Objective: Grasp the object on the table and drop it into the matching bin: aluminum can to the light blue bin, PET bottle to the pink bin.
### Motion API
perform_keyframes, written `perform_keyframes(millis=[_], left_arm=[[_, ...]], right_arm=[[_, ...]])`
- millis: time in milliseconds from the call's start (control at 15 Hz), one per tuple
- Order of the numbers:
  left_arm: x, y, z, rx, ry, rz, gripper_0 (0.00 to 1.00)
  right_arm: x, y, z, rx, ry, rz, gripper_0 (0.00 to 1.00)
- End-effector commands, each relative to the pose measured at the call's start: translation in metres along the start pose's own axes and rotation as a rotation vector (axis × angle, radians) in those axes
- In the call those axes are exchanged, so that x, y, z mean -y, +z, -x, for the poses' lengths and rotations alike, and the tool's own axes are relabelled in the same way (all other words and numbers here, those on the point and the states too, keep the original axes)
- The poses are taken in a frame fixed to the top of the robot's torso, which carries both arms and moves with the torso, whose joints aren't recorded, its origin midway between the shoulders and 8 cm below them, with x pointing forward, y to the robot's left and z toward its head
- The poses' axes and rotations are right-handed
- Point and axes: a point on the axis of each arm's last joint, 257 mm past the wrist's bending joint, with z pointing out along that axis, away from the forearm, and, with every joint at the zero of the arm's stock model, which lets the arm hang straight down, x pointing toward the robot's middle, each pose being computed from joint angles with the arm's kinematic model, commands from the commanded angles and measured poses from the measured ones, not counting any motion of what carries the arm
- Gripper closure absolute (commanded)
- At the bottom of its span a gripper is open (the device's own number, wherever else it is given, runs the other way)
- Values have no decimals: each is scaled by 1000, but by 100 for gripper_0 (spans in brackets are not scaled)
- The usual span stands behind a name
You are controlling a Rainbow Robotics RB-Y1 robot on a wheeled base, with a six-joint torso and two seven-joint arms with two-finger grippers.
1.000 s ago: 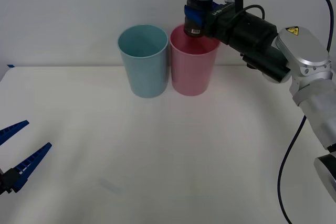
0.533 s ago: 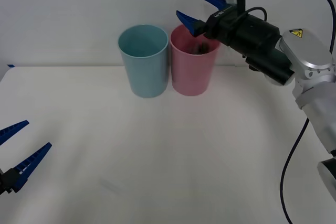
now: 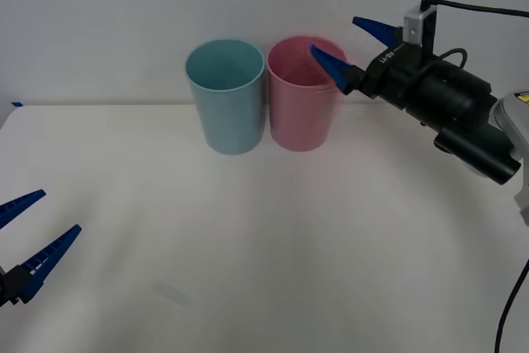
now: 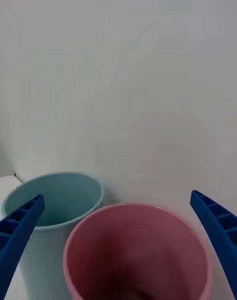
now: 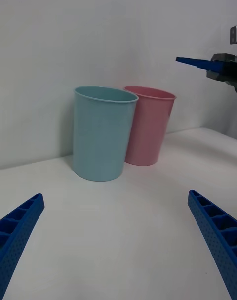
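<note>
Right pincer (image 3: 354,45), empty, has drawn back from the pink bin (image 3: 303,113)

Two bins stand on one white bench (image 3: 273,245): one light blue bin (image 3: 225,97) and one pink bin (image 3: 302,105). Two end effectors are present, the left end effector (image 3: 29,241) and the right end effector (image 3: 354,45), each with two blue ribbed fingers set apart.
</note>
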Motion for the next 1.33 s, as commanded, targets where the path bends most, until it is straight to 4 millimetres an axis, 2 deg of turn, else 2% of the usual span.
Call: perform_keyframes(millis=[67,733,1000,1333], left_arm=[[0,0,0,0,0,0,0],[0,0,0,0,0,0,0],[0,0,0,0,0,0,0],[0,0,0,0,0,0,0]], right_arm=[[-1,-36,-2,5,-6,-11,0],[-3,-172,-23,-50,-61,5,0],[-2,-227,-41,-108,-159,-7,0],[-15,-292,-63,-176,-103,-19,0]])
